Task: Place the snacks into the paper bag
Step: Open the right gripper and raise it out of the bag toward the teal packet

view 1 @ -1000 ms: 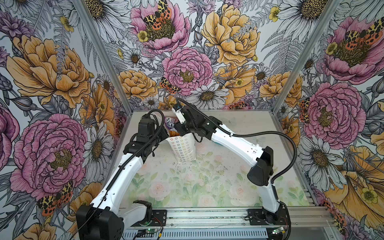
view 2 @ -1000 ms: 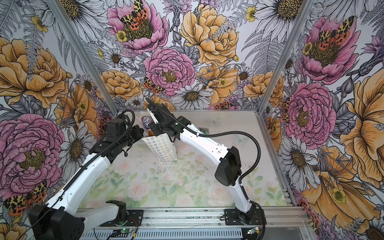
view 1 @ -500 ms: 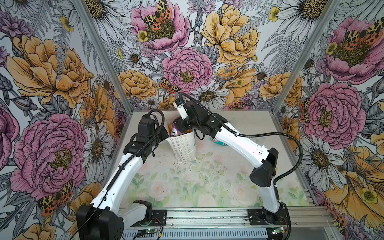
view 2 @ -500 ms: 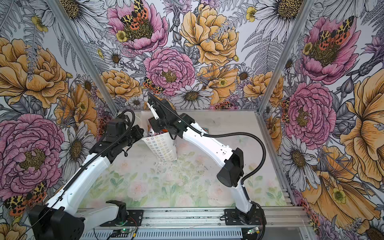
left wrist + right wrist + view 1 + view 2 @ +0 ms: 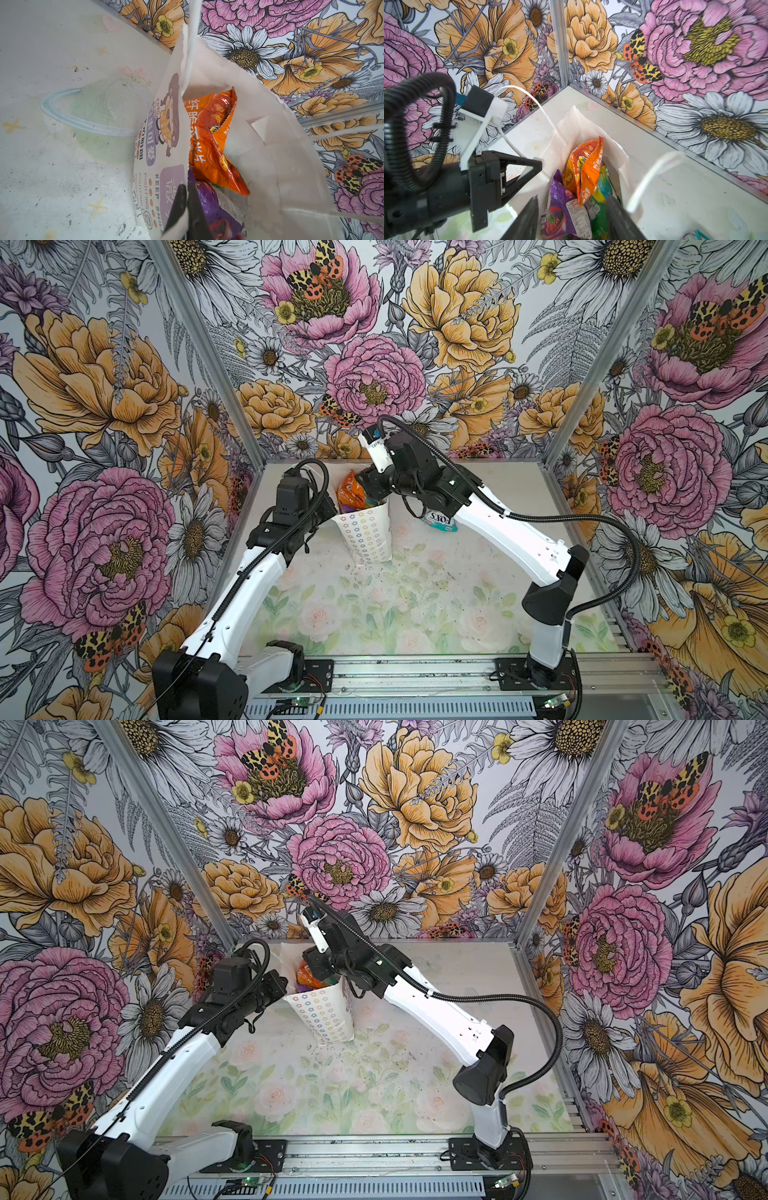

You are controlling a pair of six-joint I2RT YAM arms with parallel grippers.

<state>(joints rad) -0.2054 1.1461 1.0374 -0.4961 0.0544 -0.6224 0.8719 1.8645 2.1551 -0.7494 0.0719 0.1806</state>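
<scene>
Pinching the rim of the paper bag [image 5: 368, 537], the left gripper [image 5: 187, 188] is clamped tight; the right gripper [image 5: 572, 200] hovers half-open, empty, over the orange packet [image 5: 586, 164] and purple packet [image 5: 560, 209] inside. 1 teal packet [image 5: 440, 519] lies near the bag.

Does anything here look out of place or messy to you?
Yes, one thing: a teal FOX'S packet lies on the table beside the paper bag, partly under the right arm, still outside the bag. An orange packet sits below the bag's rim, down inside.
</scene>
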